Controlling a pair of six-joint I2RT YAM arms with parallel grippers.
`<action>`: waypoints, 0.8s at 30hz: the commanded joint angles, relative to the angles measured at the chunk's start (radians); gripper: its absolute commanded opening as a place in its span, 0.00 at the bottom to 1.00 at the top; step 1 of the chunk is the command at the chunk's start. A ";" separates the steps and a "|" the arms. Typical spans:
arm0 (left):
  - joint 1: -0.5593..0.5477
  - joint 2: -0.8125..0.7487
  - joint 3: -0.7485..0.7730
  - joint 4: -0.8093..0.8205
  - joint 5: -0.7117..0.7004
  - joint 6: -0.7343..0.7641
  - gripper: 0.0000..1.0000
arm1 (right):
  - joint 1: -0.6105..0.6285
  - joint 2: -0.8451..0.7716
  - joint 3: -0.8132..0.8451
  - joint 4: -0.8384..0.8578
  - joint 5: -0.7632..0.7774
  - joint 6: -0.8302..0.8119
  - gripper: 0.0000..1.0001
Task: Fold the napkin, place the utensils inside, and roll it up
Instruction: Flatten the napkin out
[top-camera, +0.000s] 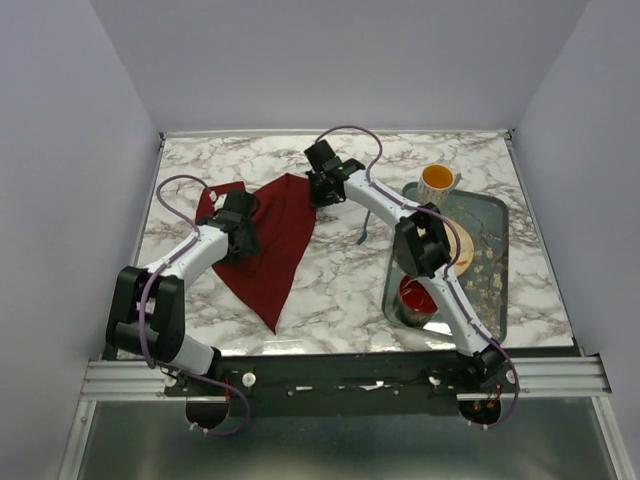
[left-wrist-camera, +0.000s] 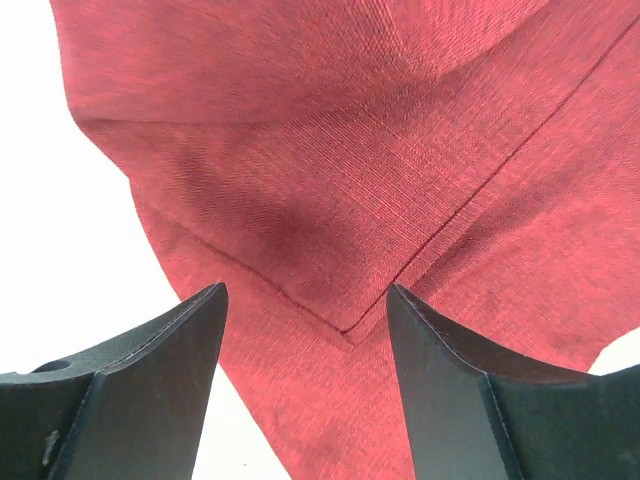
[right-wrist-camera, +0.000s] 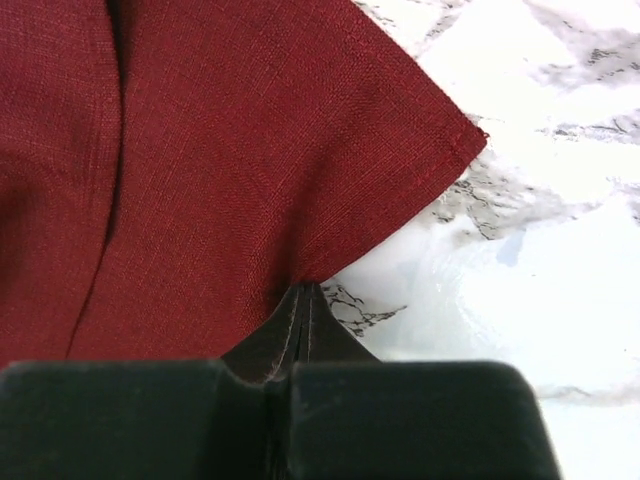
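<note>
- On the left half of the marble table (top-camera: 345, 290) we see the napkin (top-camera: 278, 235), a maroon cloth lying in a long pointed shape with its tip toward the near edge.
- We find the left gripper (top-camera: 240, 228) set over the napkin's left part. In its wrist view the left gripper (left-wrist-camera: 305, 300) has both dark fingers spread wide apart with nothing between them.
- Below those fingers, we see the napkin (left-wrist-camera: 330, 180) in two layers, and a hemmed corner of the upper layer points down into the gap.
- At the napkin's far right corner we see the right gripper (top-camera: 322, 185).
- In the right wrist view, we see the right gripper (right-wrist-camera: 305, 295) closed tight, its fingers pressed together on the edge of the napkin (right-wrist-camera: 230, 150).
- From that pinch, the cloth fans out to a stitched corner lying on the marble at the right.
- We spot the blue fork (top-camera: 363, 237) lying on the bare table between the napkin and the tray (top-camera: 495, 275), touching neither gripper.
- On the tray we note a mug (top-camera: 438, 183) at the far end, a plate (top-camera: 463, 245) partly hidden by the right arm, and a red bowl (top-camera: 415, 297) at the near end.
</note>
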 joint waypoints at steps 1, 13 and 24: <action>0.004 0.068 -0.005 0.049 0.112 0.021 0.73 | 0.008 -0.099 -0.185 0.073 0.043 0.006 0.01; -0.039 0.117 -0.027 0.068 0.025 0.018 0.59 | -0.004 -0.242 -0.395 0.188 -0.024 -0.036 0.01; -0.036 0.143 -0.039 0.080 0.048 0.021 0.61 | -0.055 -0.280 -0.455 0.226 -0.043 -0.055 0.01</action>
